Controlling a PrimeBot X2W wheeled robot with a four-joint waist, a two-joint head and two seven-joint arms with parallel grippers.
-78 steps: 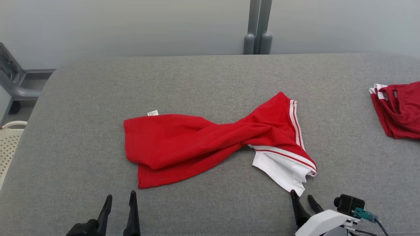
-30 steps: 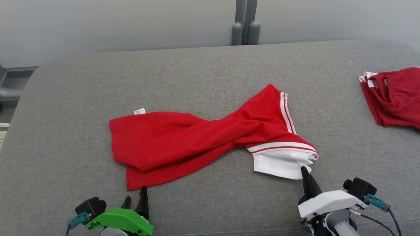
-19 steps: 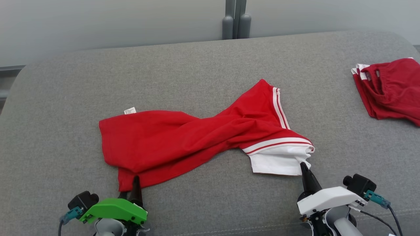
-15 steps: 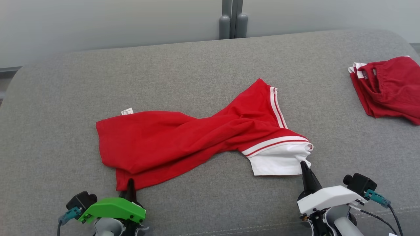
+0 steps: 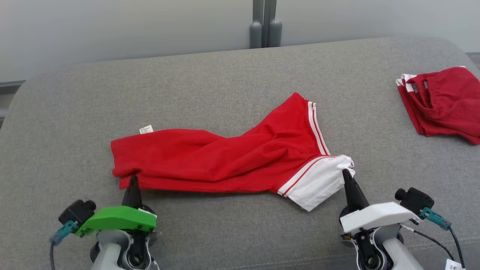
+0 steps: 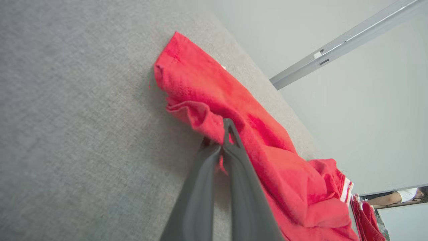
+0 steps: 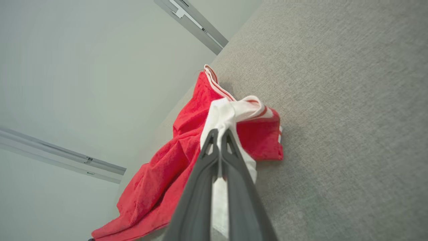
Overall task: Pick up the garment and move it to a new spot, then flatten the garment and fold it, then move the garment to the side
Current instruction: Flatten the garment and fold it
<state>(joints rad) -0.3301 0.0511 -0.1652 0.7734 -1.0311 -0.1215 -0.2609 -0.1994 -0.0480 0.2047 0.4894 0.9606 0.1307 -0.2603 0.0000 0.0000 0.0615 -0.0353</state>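
We judge the pick-up step in hand: our left gripper [image 5: 132, 183] is clamped on the red hem and our right gripper [image 5: 345, 177] on the white corner of the garment [image 5: 225, 161], which lies around the middle of the grey cushion [image 5: 225, 78], so both should lift together next, though its twisted folds hide the layers.

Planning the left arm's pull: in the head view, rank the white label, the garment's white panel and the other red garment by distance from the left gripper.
From the left gripper:
1. white label, just beyond it, on the left.
2. white panel, across on the right.
3. other red garment, far right edge.
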